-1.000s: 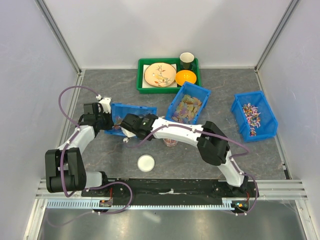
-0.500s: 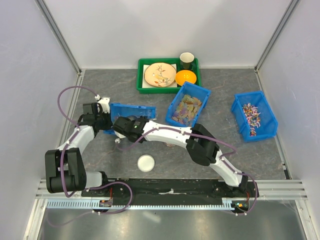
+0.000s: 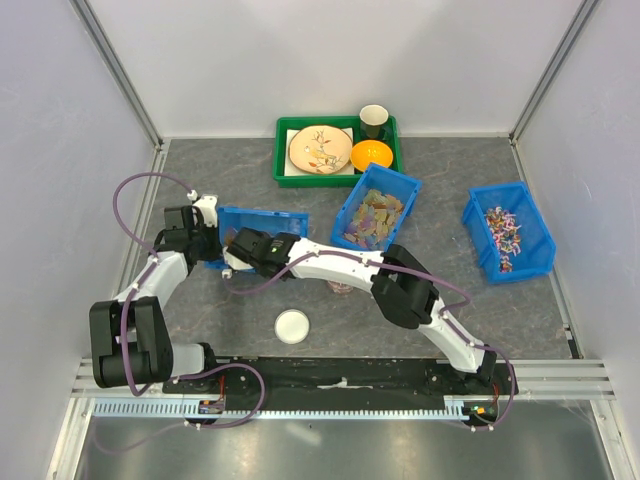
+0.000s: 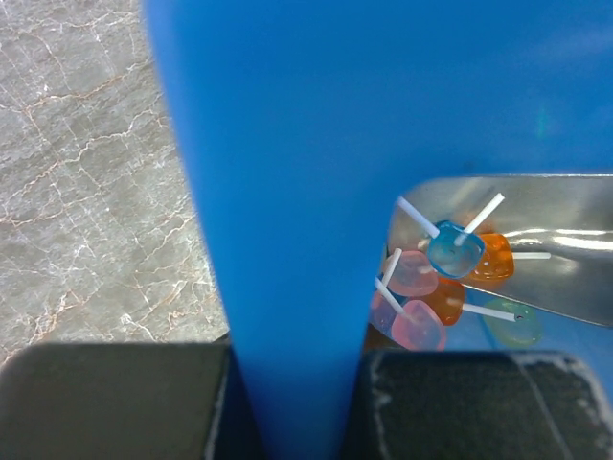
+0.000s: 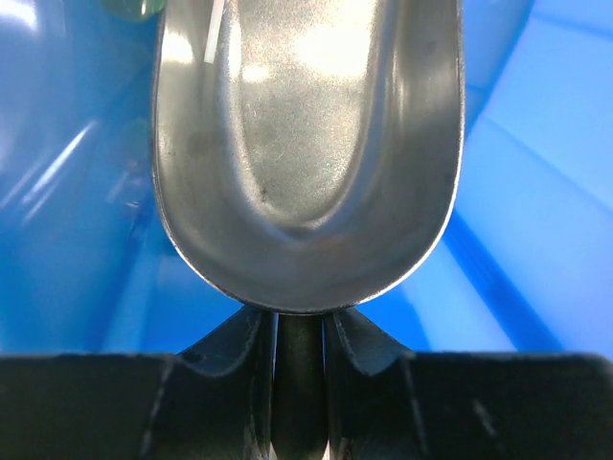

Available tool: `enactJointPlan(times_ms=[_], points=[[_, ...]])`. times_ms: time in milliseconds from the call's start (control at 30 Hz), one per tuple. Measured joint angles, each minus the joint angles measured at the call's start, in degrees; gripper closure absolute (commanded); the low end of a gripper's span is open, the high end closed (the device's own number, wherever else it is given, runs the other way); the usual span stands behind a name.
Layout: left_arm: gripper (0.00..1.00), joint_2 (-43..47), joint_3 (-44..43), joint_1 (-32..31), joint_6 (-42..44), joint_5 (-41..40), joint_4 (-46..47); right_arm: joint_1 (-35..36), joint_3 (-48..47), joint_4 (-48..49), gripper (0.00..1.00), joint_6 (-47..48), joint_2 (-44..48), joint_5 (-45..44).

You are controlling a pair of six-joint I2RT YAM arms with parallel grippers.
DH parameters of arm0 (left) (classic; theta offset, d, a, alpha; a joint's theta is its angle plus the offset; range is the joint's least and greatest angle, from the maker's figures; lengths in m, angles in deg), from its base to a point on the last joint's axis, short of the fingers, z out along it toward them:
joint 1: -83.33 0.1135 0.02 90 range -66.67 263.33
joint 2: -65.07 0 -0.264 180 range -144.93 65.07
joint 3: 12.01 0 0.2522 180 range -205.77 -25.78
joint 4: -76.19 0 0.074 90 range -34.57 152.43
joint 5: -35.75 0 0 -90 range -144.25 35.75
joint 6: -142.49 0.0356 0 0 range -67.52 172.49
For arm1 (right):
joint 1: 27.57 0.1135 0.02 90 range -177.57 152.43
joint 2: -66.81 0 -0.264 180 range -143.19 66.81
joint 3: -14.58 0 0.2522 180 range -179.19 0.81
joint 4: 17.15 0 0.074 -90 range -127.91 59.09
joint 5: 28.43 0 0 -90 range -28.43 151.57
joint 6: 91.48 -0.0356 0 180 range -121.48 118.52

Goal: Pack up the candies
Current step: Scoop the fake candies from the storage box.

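1. Blue bin [image 3: 268, 222], left side of table: L gripper [image 4: 297, 402] pinched on its wall, steadying it.
2. Metal scoop [image 5: 306, 144] inside the bin; R gripper [image 5: 299, 383] clamped narrow on its handle. Bowl has candies in it.
3. Candies [image 4: 441, 278] lie on bin floor just beside scoop edge. Step: scooping. Next: push scoop under the pile, lift level.
4. No readable text or brands.

The blue bin's wall [image 4: 287, 192] blocks most of the left wrist view; the scoop [image 5: 306, 144] hides the bin floor.
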Motion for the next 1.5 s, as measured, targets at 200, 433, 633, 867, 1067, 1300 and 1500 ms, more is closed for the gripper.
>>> enactJointPlan(times_ms=[200,433,633,867,1067,1300,1500], points=[[0.99,0.09,0.02,0.07,-0.04,-0.2,-0.09,-0.81,0.7,0.92,1.0,-2.1,0.44,3.04],[0.98,0.13,0.02,0.39,-0.04,-1.11,-0.11,-1.73,0.61,1.38,1.0,-5.07,0.55,7.21],[0.99,0.55,0.15,0.46,-0.02,-1.46,-0.22,-1.99,-0.61,0.42,1.0,-6.6,0.28,8.98],[0.99,0.66,0.2,0.42,0.02,-1.38,-0.52,-2.4,-1.05,0.7,1.0,-8.35,0.2,12.22],[0.98,0.68,0.28,0.44,0.0,-1.4,-0.66,-2.58,-1.03,0.52,1.0,-9.11,0.31,13.64],[0.99,0.7,0.31,0.42,0.02,-1.38,-0.72,-2.64,0.02,1.11,1.0,-9.62,0.87,14.12],[0.98,0.79,0.35,0.37,0.07,-1.03,-0.81,-3.3,2.32,2.49,1.0,-9.64,2.29,16.17]])
